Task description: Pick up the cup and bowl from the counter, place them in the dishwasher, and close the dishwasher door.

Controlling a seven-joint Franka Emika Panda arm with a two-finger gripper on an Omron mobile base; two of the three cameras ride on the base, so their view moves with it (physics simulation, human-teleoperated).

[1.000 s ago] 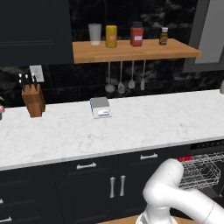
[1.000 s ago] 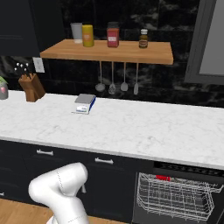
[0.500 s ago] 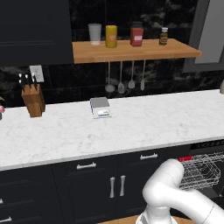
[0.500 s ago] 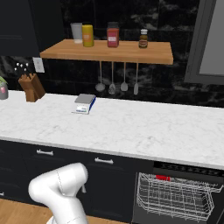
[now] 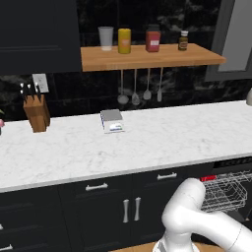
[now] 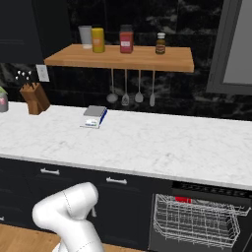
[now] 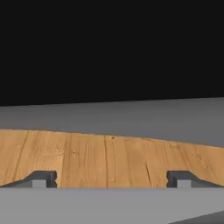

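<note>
The white marble counter (image 5: 147, 142) (image 6: 162, 147) runs across both base views over dark cabinets. At its right end the dishwasher (image 6: 199, 219) stands open, its silver wire rack (image 5: 226, 192) pulled out under a thin black strip. A small red patch (image 6: 183, 199) shows at the rack's back left, and I cannot tell what it is. The red cup is out of view, and I cannot make out a bowl. In the hand view my gripper (image 7: 111, 181) is open with nothing between its tips, facing wooden floor (image 7: 105, 159) and a dark front.
On the counter are a knife block (image 5: 37, 112) and a small scale (image 5: 112, 121). A wooden shelf (image 5: 147, 55) holds a pale tumbler, a yellow jar, a red jar and a small bottle, with utensils hanging below. A pale object (image 5: 249, 97) sits at the far right edge.
</note>
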